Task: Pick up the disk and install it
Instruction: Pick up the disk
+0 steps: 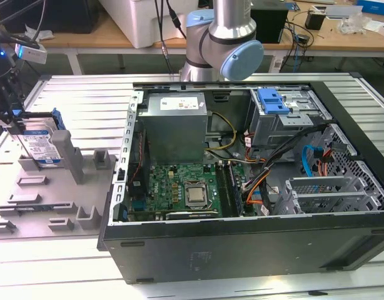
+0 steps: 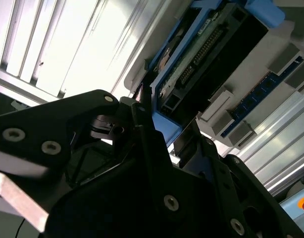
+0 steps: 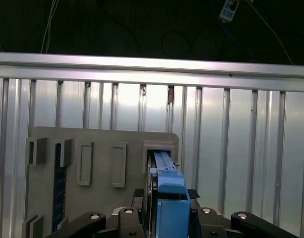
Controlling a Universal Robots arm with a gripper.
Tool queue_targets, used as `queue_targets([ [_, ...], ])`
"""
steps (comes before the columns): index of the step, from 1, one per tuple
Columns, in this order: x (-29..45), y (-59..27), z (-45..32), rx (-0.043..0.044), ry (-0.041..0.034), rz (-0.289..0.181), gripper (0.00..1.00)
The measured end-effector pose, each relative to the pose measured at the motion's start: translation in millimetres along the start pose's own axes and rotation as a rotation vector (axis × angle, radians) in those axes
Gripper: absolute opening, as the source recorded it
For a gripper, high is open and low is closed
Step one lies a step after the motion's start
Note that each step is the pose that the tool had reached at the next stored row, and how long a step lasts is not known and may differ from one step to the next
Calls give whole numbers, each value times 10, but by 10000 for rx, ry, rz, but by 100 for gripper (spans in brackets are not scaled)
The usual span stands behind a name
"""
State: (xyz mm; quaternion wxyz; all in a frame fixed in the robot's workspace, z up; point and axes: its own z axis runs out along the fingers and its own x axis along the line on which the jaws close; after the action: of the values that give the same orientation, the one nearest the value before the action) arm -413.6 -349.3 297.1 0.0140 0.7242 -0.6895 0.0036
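Pick step in hand, install not begun. Gripper (image 1: 15,122) is at the exterior view's far left, fingers drawn narrow and apparently clamped on the disk (image 1: 40,145) by its blue carrier frame (image 3: 167,186). The disk stands upright on edge in a slot (image 3: 159,148) of the grey fixture (image 1: 85,169), beside the open computer case (image 1: 242,250) and well apart from the drive cage (image 1: 286,128). Judging by the snug slot, freeing it calls for a straight pull along the slot with no twist. Pad contact is hard to make out; the disk's lower end is hidden in the fixture and the arm's wrist is cut off
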Motion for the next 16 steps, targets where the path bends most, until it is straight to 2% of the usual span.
queue_targets([
  [16, 15, 8, 10, -1, 1, -3, 44],
])
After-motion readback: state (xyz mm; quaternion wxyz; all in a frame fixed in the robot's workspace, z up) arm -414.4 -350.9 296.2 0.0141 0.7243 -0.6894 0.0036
